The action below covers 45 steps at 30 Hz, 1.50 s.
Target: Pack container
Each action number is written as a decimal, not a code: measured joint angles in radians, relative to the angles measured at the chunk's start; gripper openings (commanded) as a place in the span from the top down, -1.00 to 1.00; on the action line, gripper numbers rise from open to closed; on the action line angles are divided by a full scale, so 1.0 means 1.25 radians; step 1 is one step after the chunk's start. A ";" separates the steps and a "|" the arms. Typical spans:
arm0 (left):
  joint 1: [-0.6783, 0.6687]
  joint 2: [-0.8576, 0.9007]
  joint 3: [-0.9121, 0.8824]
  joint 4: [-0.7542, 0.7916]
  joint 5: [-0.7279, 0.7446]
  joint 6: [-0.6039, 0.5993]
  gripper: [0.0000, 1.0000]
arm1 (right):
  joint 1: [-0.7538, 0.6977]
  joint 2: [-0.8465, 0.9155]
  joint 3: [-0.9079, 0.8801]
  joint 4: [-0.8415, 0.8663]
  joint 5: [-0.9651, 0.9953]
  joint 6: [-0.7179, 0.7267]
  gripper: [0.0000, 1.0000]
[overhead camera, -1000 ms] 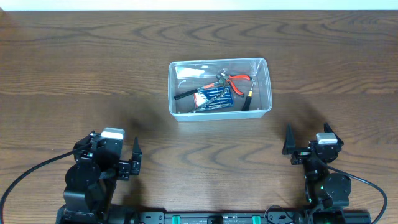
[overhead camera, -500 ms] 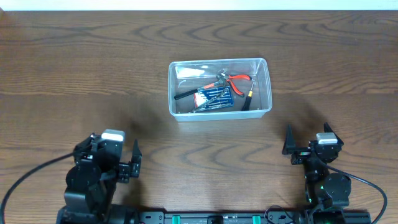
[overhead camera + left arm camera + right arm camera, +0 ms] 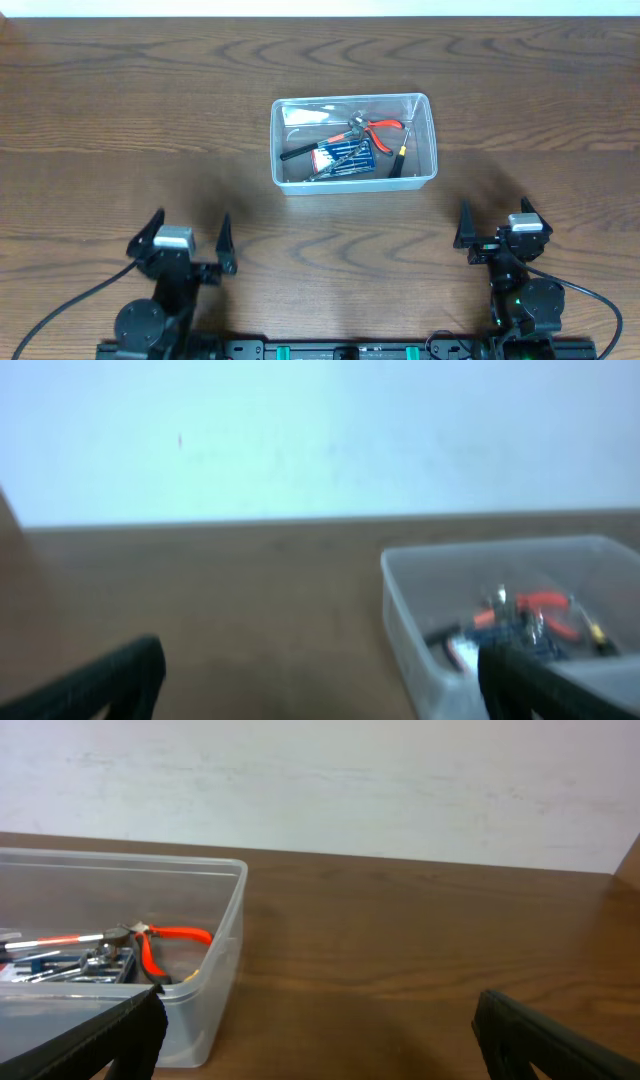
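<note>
- Now we see the container (image 3: 352, 186) lying lengthwise across the wooden table (image 3: 120, 120). It is a clear plastic bin with rounded corners and a thick rim, and it is open at the top.
- Inside the container we make out a small heap of hand tools:
  - red-handled pliers (image 3: 378, 126) toward its far right part
  - a blue packet (image 3: 347, 153) of slim metal pieces near its middle
  - a black-handled tool (image 3: 296, 152) slanting toward its left end
  - a yellow-and-black tool (image 3: 399, 158) by its right end wall
- We find the left gripper (image 3: 190, 222) on the robot's side of the container, well apart from it and off toward its left end. Its two dark fingers are spread wide with nothing between them.
- We find the right gripper (image 3: 495, 215) on the same side of the container, well apart from it and just past its right end. Its fingers are likewise spread wide and hold nothing.
- Through the blurred left wrist camera we see the container ahead and to the right, with the orange-red of the pliers showing inside.
- Through the right wrist camera we see the container's right end ahead and to the left. The pliers show through its open top, and a pale wall (image 3: 400, 780) stands beyond the table.
</note>
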 measured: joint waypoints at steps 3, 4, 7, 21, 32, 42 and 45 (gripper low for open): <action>0.000 0.000 -0.117 0.199 0.001 0.001 -0.96 | 0.000 0.000 0.000 0.000 0.000 0.000 -0.98; 0.000 0.000 -0.159 0.254 0.001 0.001 -0.96 | 0.000 0.000 0.000 0.000 0.000 0.000 -0.98; 0.000 0.000 -0.239 0.273 0.003 0.000 -0.96 | 0.000 0.000 0.000 0.000 0.000 0.000 -0.98; 0.000 -0.002 -0.245 0.214 0.025 -0.001 -0.96 | 0.000 -0.001 0.000 0.000 0.000 0.000 -0.99; 0.000 -0.002 -0.245 0.214 0.025 -0.027 -0.96 | 0.000 -0.001 0.000 0.000 0.000 0.000 -0.99; 0.000 -0.002 -0.245 0.214 0.025 -0.027 -0.96 | 0.000 -0.001 0.000 0.000 0.000 0.000 -0.98; 0.000 -0.002 -0.245 0.214 0.025 -0.027 -0.96 | 0.000 -0.001 0.000 0.000 0.000 0.000 -0.98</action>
